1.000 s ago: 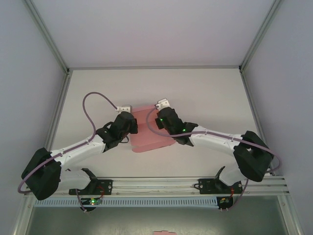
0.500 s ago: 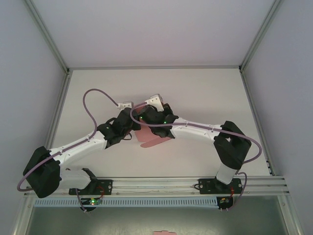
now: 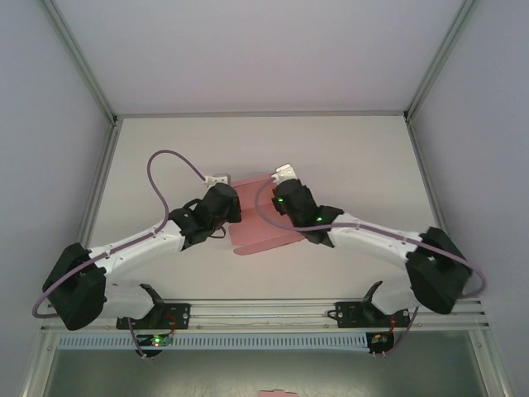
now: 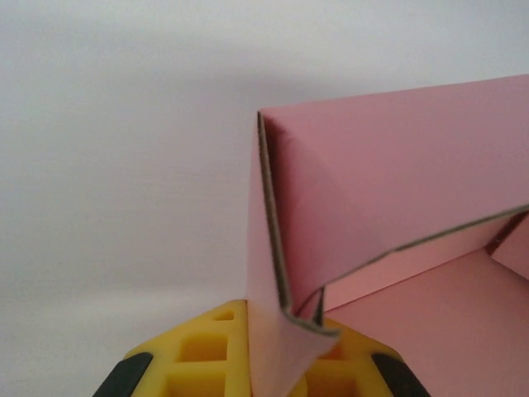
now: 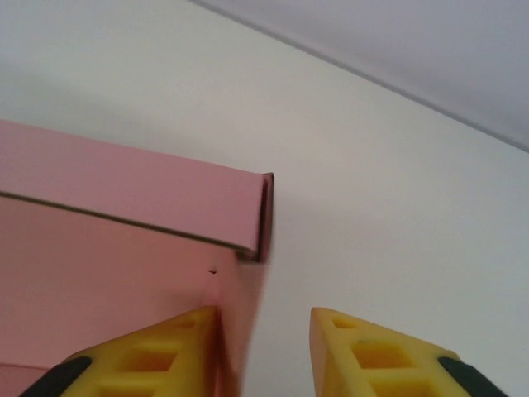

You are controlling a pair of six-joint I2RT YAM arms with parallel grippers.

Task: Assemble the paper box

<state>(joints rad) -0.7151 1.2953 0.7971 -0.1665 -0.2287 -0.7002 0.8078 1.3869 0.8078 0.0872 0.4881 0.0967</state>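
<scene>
The pink paper box (image 3: 258,225) lies partly folded at the middle of the table, between both arms. My left gripper (image 3: 231,210) is at its left side. In the left wrist view the yellow fingers (image 4: 202,357) are shut on a folded corner flap of the paper box (image 4: 388,207), whose walls stand up ahead. My right gripper (image 3: 271,205) is at the box's right side. Its fingers (image 5: 376,356) stand open, the left one against the upright right wall of the paper box (image 5: 107,248), the other apart over bare table.
The white table (image 3: 347,157) has metal frame posts at its back corners and a rail (image 3: 273,313) along the near edge. A purple cable (image 3: 169,169) loops above the left arm. A small pink scrap (image 3: 277,393) lies below the rail.
The right gripper has opened and let go of the box's right wall. The right arm swung left over the box, then back right. The left gripper has stayed shut on the flap.
</scene>
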